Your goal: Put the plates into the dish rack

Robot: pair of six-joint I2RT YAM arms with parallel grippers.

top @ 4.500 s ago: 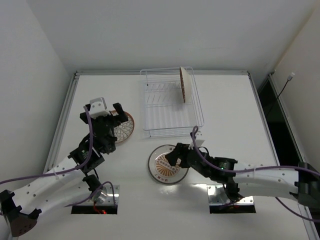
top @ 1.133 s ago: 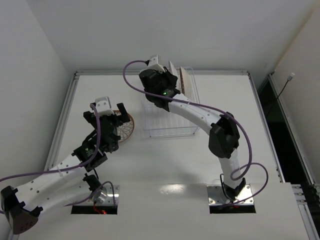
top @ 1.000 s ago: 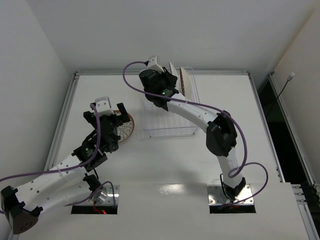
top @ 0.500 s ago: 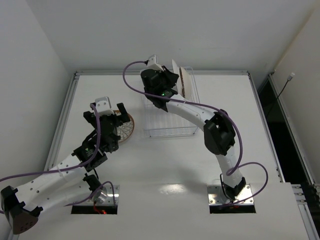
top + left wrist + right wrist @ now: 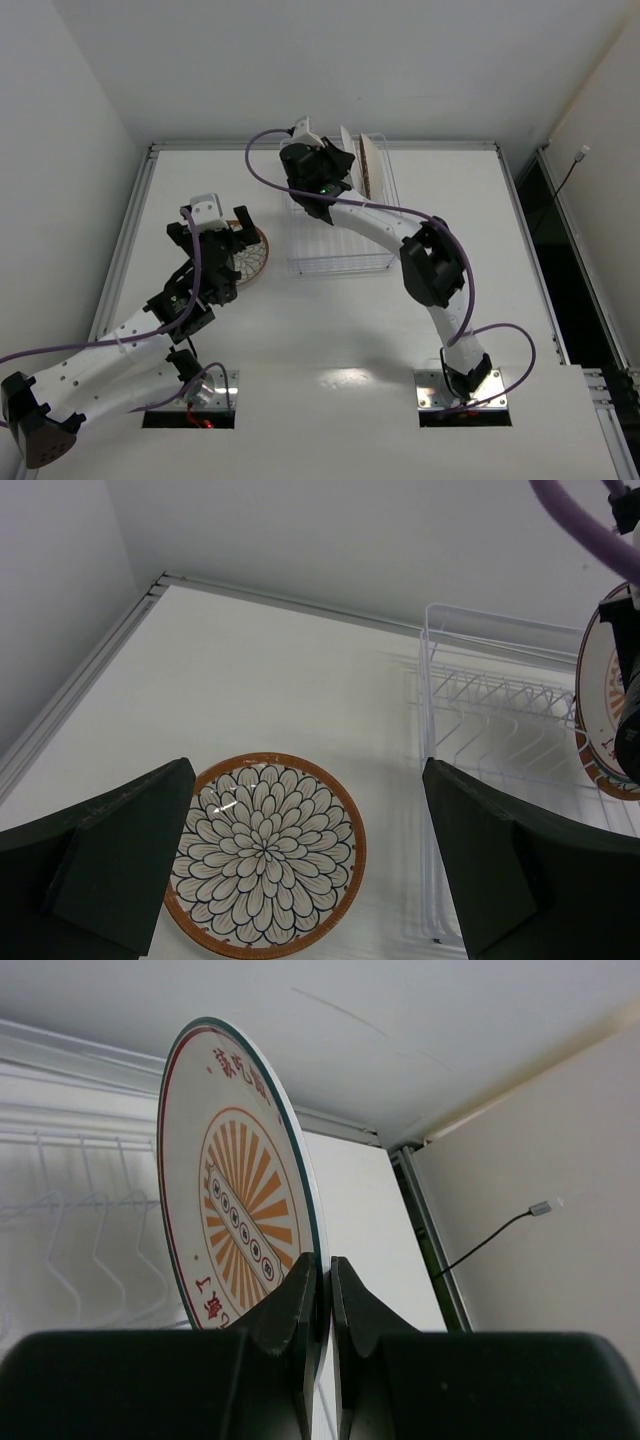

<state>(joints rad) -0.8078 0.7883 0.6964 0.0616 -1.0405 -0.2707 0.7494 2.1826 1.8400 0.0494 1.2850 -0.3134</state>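
My right gripper (image 5: 333,165) is shut on the rim of the orange sunburst plate (image 5: 346,146), holding it upright on edge over the far end of the white wire dish rack (image 5: 335,262). In the right wrist view the fingers (image 5: 305,1295) pinch the sunburst plate (image 5: 235,1215) at its lower edge. A brown-rimmed plate (image 5: 370,166) stands in the rack just right of it. The white petal-patterned plate (image 5: 265,850) lies flat on the table left of the rack (image 5: 490,705). My left gripper (image 5: 308,810) hovers wide open above it, holding nothing.
A raised rail (image 5: 130,235) runs along the table's left edge and another along the back (image 5: 440,145). White walls stand close behind and to the left. The rack's upright prongs (image 5: 70,1230) show behind the held plate.
Since 4.5 s ago my right arm has carried the sunburst plate from the table up over the rack's far end. Over the last second it shifted only slightly. The left arm has stayed put.
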